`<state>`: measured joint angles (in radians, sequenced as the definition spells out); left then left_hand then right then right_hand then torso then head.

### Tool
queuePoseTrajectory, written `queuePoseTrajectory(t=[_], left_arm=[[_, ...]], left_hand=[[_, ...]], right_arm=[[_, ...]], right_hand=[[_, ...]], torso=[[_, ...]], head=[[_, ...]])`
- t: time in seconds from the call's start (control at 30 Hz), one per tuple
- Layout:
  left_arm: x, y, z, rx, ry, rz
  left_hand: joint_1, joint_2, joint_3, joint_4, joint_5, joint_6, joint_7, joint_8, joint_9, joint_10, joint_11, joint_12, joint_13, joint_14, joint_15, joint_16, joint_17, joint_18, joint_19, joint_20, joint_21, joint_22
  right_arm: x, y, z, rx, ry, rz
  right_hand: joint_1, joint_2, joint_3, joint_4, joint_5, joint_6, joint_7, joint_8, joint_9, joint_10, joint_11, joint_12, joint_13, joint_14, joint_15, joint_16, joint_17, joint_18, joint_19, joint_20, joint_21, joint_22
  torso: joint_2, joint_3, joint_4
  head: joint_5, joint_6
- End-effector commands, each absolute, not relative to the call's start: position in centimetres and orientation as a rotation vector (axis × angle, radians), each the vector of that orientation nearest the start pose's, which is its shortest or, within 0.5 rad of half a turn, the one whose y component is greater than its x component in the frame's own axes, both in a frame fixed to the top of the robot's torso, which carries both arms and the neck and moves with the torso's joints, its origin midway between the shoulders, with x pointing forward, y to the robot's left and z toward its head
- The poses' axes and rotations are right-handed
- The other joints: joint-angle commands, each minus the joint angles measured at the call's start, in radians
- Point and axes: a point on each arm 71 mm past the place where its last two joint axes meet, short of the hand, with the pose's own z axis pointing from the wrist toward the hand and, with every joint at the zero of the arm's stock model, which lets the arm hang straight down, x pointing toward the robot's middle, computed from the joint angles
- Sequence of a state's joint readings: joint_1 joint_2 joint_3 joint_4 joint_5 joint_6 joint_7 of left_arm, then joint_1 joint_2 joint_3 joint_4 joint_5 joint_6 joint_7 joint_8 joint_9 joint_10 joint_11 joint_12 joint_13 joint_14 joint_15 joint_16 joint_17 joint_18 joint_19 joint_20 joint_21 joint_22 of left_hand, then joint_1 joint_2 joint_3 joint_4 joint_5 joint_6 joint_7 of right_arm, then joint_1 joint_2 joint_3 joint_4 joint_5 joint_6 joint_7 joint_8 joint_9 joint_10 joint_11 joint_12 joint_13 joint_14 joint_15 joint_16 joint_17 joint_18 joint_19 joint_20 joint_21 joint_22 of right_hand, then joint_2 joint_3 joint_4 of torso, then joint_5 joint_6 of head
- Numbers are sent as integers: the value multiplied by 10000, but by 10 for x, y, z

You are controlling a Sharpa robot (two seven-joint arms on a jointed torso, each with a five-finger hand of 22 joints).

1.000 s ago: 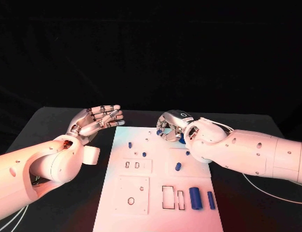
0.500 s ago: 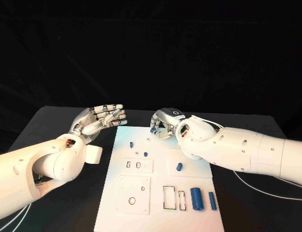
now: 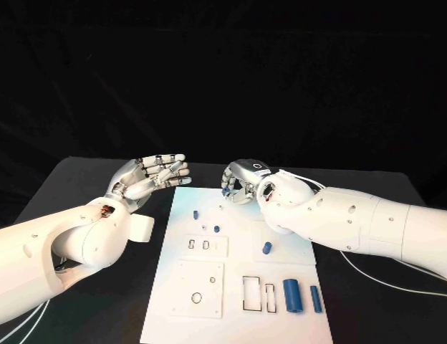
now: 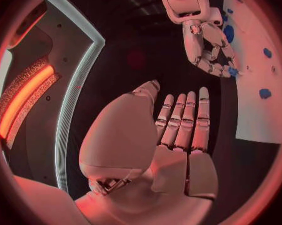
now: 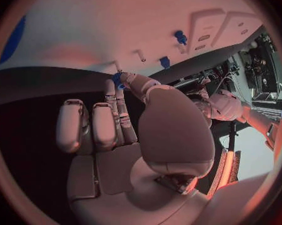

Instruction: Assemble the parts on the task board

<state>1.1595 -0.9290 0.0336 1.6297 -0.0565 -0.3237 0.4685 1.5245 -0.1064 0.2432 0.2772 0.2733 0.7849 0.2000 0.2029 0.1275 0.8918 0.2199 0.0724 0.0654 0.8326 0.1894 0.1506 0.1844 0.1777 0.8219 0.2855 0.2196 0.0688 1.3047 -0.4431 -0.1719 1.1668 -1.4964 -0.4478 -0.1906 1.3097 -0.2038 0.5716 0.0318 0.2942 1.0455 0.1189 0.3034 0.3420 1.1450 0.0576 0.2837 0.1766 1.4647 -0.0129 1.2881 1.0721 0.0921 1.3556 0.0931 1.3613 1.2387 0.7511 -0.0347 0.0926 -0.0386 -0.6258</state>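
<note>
Right hand [image 3: 246, 180] has slid left along the task board's [image 3: 234, 287] far edge since a second ago; left hand [image 3: 151, 175] barely shifts. Head view: right hand pinches a small blue part [image 3: 228, 190] above the far edge, likely carrying it to a peg. Left hand hovers released off the far-left corner, out of the way. Left wrist view: fingers [image 4: 184, 120] straight, nothing held. Right wrist view: blue part [image 5: 118, 80] sits at the fingertips over the board.
</note>
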Motion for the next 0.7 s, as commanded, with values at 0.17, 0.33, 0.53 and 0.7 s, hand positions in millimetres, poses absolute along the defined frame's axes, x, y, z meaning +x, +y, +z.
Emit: queuePoseTrajectory(t=[0.17, 0.33, 0.53, 0.7], left_arm=[[472, 218, -153, -10189, 13145, -16456], [472, 219, -153, -10190, 13140, -16443], [472, 219, -153, -10192, 13133, -16425], [473, 219, -153, -10192, 13134, -16421]], left_hand=[[1, -121, 71, -5, -46, -43, 609, 9, -3, -43, 6, -45, 0, -46, -3, -34, 3, 11, -53, 4, -47, -13], [1, -124, 74, -6, -48, -43, 609, 10, -3, -42, 6, -45, 0, -47, -3, -35, 4, 11, -55, 5, -49, -12], [0, -127, 78, -7, -49, -42, 608, 11, -3, -40, 5, -45, 0, -48, -3, -37, 4, 10, -58, 6, -52, -12], [0, -127, 78, -7, -49, -42, 608, 11, -3, -40, 5, -45, 0, -48, -3, -37, 4, 10, -58, 6, -52, -12]], right_arm=[[544, -94, -187, -2615, 15742, 5478], [543, -94, -191, -2707, 15975, 5461], [542, -92, -193, -2760, 16100, 5479], [542, -92, -194, -2757, 16154, 5450]], right_hand=[[31, 72, 59, -4, 26, -33, 51, 41, 22, -51, 35, 30, 9, 214, -35, 46, -9, -170, 49, -15, 34, -31], [19, 53, 58, -4, 22, -56, 58, 37, 33, -66, 42, 33, 11, 210, -29, 44, -22, -172, 49, -12, 35, -26], [4, 40, 57, 0, 20, -79, 64, 32, 40, -74, 47, 39, 13, 206, -24, 43, -33, -166, 31, -10, 19, -49], [4, 40, 57, 0, 20, -79, 64, 32, 40, -74, 47, 39, 13, 206, -24, 43, -33, -166, 31, -10, 19, -49]], torso=[[6, 2, 14], [1, 0, 15], [4, -6, 10], [8, -12, 26]], head=[[-3, -46], [18, -56], [23, -74], [13, -73]])
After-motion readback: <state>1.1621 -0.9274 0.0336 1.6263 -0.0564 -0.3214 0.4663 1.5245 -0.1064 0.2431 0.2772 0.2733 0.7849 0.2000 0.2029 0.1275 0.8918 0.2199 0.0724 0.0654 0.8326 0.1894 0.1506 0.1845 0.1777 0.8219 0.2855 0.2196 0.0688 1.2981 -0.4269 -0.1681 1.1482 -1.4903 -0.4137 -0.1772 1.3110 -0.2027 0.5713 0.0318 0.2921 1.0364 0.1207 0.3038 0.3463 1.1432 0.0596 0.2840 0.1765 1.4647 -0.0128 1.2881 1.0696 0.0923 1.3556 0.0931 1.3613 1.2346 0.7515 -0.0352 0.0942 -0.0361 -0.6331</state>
